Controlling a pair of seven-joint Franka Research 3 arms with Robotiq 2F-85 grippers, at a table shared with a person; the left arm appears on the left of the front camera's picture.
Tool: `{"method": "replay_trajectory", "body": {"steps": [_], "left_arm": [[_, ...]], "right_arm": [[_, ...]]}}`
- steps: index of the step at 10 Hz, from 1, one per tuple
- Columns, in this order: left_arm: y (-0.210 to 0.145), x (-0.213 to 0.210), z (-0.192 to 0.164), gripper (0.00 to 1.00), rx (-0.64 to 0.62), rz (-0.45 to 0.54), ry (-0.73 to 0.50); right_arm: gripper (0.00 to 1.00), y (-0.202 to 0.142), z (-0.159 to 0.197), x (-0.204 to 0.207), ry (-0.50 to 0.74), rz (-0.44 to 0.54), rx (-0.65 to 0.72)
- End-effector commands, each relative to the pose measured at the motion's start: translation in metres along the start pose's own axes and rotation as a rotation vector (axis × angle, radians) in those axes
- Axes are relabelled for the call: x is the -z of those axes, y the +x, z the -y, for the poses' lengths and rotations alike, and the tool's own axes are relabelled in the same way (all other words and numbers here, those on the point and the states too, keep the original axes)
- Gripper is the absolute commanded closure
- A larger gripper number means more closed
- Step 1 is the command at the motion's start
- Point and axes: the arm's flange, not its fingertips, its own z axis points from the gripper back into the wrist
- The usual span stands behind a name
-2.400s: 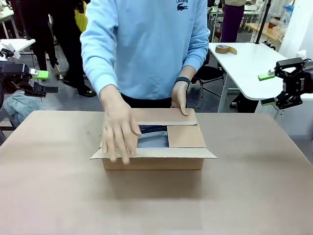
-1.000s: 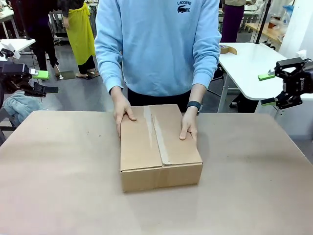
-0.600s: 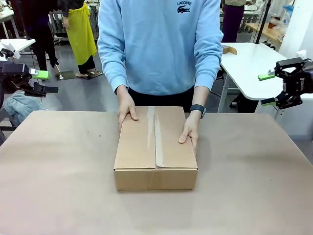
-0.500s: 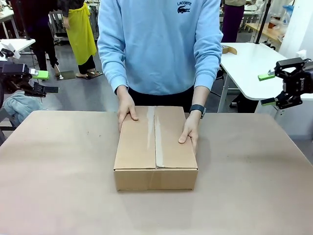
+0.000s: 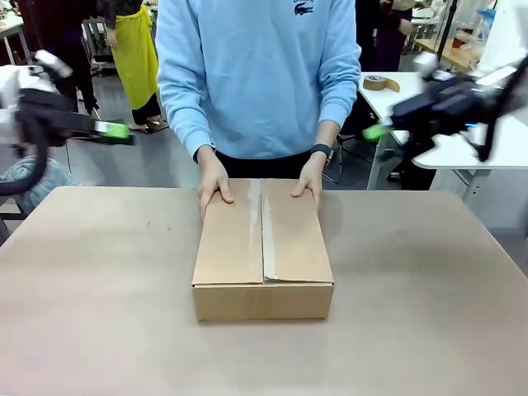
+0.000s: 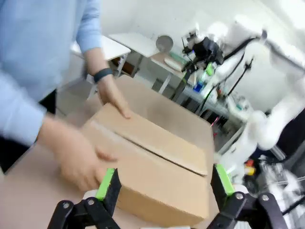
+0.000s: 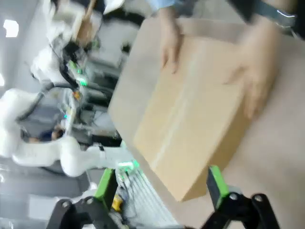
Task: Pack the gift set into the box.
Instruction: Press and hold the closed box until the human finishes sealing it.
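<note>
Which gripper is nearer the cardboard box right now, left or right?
Right, judging by the front view. The right gripper hangs above and beyond the far right corner of the box; the left gripper hangs farther out, off its far left.

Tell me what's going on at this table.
A person stands at the far side with both hands resting on the far end of the box, which sits on the table with its flaps folded shut. The left end effector and right end effector are open, holding nothing, raised off to either side, clear of the box.
</note>
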Motion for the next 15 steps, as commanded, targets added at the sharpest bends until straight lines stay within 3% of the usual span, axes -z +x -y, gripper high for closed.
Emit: {"method": "replay_trajectory", "body": {"steps": [1, 2, 3, 4, 5, 6, 7, 8, 9, 10, 12, 15], "left_arm": [[-0.006, 0.067, -0.007, 0.0, 0.443, 0.037, 0.071], [-0.014, 0.092, -0.002, 0.0, 0.559, 0.053, 0.041], [-0.02, 0.104, 0.006, 0.0, 0.632, 0.039, 0.026], [-0.02, 0.106, 0.008, 0.0, 0.61, 0.016, -0.009], [-0.015, 0.094, 0.003, 0.0, 0.507, 0.019, -0.024], [-0.007, 0.121, 0.009, 0.0, 0.576, -0.025, 0.015], [-0.007, 0.121, 0.009, 0.0, 0.576, -0.025, 0.015], [-0.007, 0.121, 0.009, 0.0, 0.576, -0.025, 0.015], [-0.013, 0.116, 0.006, 0.0, 0.577, -0.018, 0.005], [-0.029, 0.125, 0.003, 0.0, 0.569, 0.01, -0.059], [-0.059, 0.126, 0.001, 0.0, 0.589, 0.114, -0.098], [-0.095, 0.154, -0.006, 0.0, 0.667, 0.089, -0.108]], "right_arm": [[0.0, 0.03, 0.001, 0.049, 0.051, -0.01, -0.76], [0.0, 0.031, -0.005, 0.07, 0.133, 0.003, -0.979], [0.0, 0.03, -0.002, 0.082, 0.187, 0.057, -1.042], [0.0, 0.022, 0.001, 0.087, 0.274, 0.071, -1.064], [0.0, 0.014, 0.008, 0.082, 0.283, -0.026, -1.006], [0.0, 0.035, -0.02, 0.095, 0.01, -0.078, -0.64], [0.0, 0.035, -0.02, 0.095, 0.01, -0.078, -0.64], [0.0, 0.03, -0.008, 0.09, 0.064, -0.059, -0.795], [0.0, 0.036, -0.021, 0.109, 0.079, 0.004, -1.188], [0.0, 0.025, -0.011, 0.118, 0.064, 0.108, -1.398], [0.0, -0.004, 0.021, 0.127, 0.12, 0.217, -1.455], [0.0, -0.016, 0.048, 0.16, 0.169, 0.162, -1.295]]}}
